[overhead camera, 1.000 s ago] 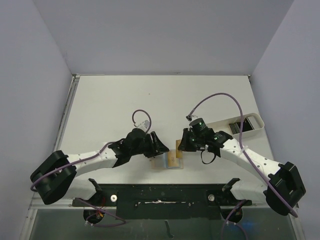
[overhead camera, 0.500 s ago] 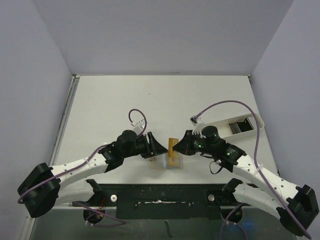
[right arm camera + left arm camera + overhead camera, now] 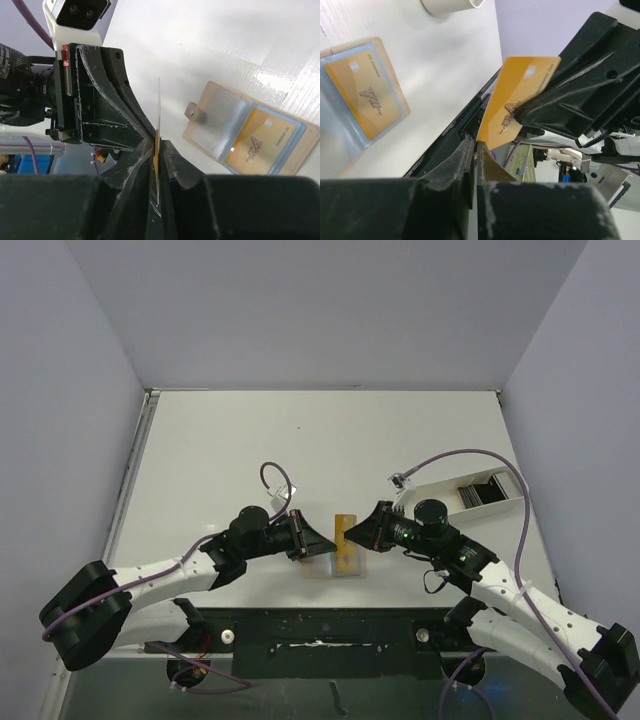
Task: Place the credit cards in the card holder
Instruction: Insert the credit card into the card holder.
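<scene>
1. A yellow card is held up in the air over the table, between the two grippers.
2. The left gripper is closed. The low corner of the card is pinched between its jaws.
3. The right gripper is closed on the same card from the other side. The card is seen edge-on between its jaws.
4. The card is held standing up and a bit tilted.
5. The wallet is laid open and flat on the table, just under the held card and apart from both grippers.
6. A second yellow card is tucked in one clear pocket of the wallet.
7. Some dark cards are kept in a white tray at the right, well apart from the wallet.
</scene>
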